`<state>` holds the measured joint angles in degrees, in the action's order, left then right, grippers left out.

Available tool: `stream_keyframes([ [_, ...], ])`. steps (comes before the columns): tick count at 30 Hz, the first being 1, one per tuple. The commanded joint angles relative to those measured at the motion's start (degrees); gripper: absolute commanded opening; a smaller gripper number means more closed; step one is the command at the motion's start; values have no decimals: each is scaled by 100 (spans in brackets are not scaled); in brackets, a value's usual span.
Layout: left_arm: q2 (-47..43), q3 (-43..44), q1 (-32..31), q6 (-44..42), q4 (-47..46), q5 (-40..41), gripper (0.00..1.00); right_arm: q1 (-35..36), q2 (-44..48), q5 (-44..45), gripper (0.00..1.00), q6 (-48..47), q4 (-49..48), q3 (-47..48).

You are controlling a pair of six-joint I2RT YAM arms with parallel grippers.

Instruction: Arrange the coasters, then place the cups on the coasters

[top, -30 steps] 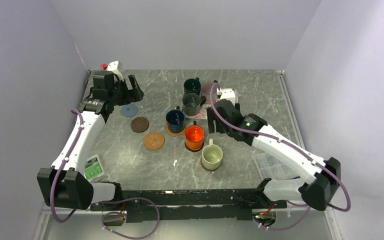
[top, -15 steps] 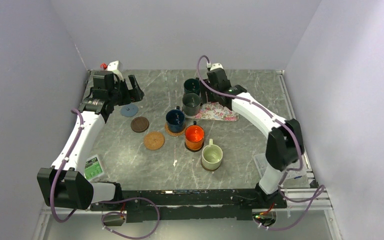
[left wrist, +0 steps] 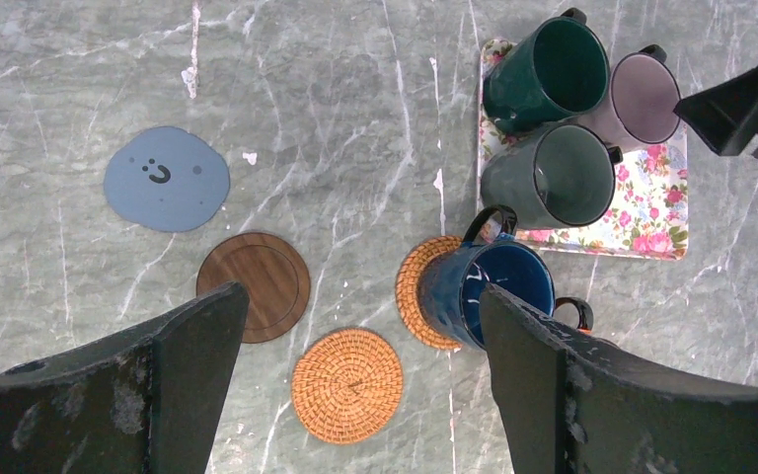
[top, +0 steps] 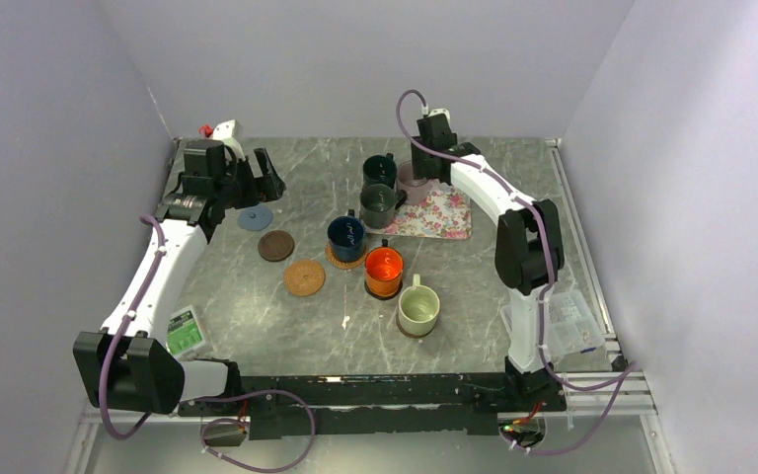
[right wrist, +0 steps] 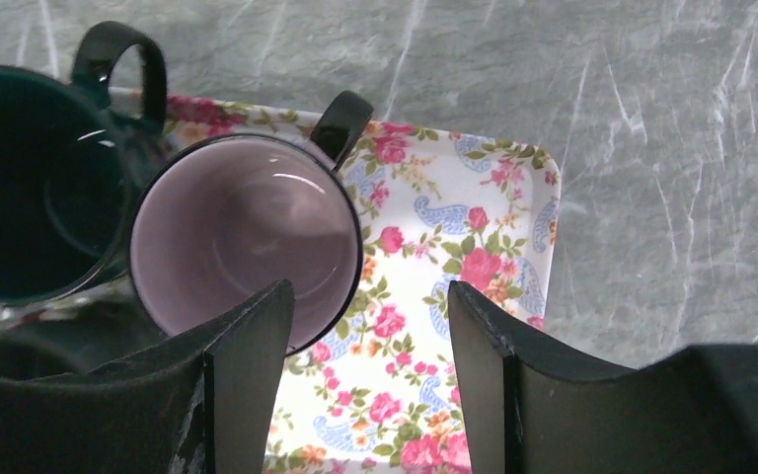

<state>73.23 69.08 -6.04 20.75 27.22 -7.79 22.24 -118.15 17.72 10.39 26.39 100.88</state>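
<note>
My left gripper (top: 262, 174) hangs open high over the table's left back. In its wrist view the grey-blue coaster (left wrist: 166, 179) lies beyond the left finger, and its jaws frame a dark brown coaster (left wrist: 255, 285) and a bare tan woven coaster (left wrist: 346, 385). The navy cup (left wrist: 493, 291) stands on another tan coaster (left wrist: 416, 296). My right gripper (right wrist: 370, 291) is open above the floral mat, its left finger over the rim of the mauve cup (right wrist: 247, 237). The dark green cup (top: 379, 170) and dark grey cup (top: 377, 204) stand beside it. The orange cup (top: 384, 269) and cream cup (top: 418, 309) each sit on a coaster.
The floral mat (top: 436, 214) lies at the back right of centre. A green-and-white packet (top: 185, 331) lies by the left arm's base. A clear plastic box (top: 565, 321) sits at the right edge. Grey walls close in on three sides.
My right arm has swung from mid-table to the back, over the mauve cup, and its jaws have narrowed somewhat. The left arm has not moved.
</note>
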Motion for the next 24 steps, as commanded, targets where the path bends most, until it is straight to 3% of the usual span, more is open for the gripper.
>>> stream_keyframes([
  [1,-23,-2,-20,43,-230,-140,94,-189,-375,106,62,-152,214,599],
  [10,51,-20,-28,42,-235,-137,94,-468,-980,-749,53,-120,250,1042],
  [11,59,-18,-33,35,-235,-141,94,-496,-1015,-835,49,-130,239,1043],
  [15,43,-29,-28,26,-252,-141,94,-660,-1010,-1155,20,-90,138,935],
  [19,33,-18,-37,18,-244,-127,94,-855,-822,-1271,2,-33,108,810],
  [24,7,-17,-37,18,-244,-130,94,-953,-211,-1104,0,-358,-132,385],
])
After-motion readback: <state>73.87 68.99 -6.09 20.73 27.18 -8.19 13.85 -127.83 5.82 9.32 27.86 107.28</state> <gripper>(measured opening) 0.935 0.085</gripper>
